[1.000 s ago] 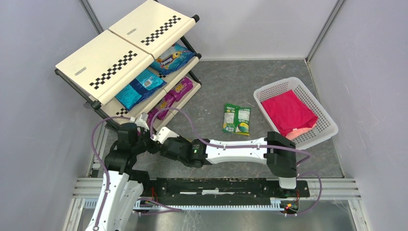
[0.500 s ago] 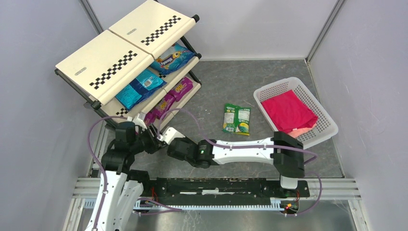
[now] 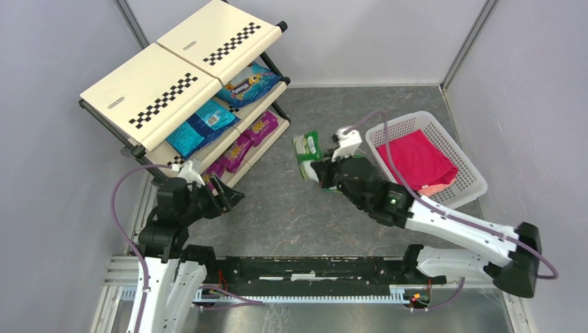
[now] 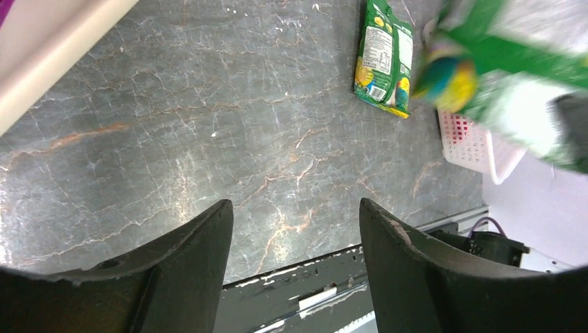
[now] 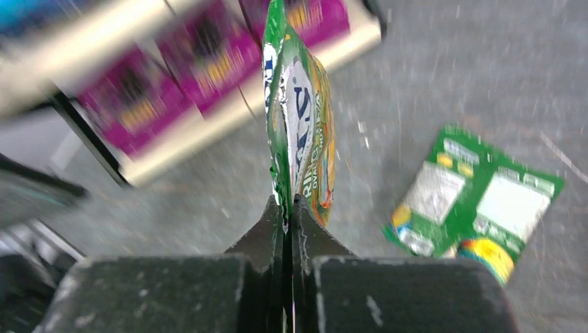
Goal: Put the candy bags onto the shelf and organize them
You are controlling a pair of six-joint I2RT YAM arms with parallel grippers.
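The shelf stands at the back left, with blue candy bags on its middle tier and purple candy bags on the lowest. My right gripper is shut on the edge of a green candy bag, held roughly flat above the middle of the table. Another green candy bag lies flat on the table below; my right arm hides it from above. My left gripper is open and empty near the shelf's front foot.
A white lattice basket holding a red cloth sits at the right. Grey walls close in on three sides. The black base rail runs along the near edge. The shelf's cream edge is close to my left gripper.
My right arm has swung from beside the left gripper over to the middle of the table, now with a green bag in its jaws. My left gripper has opened and drawn back slightly.
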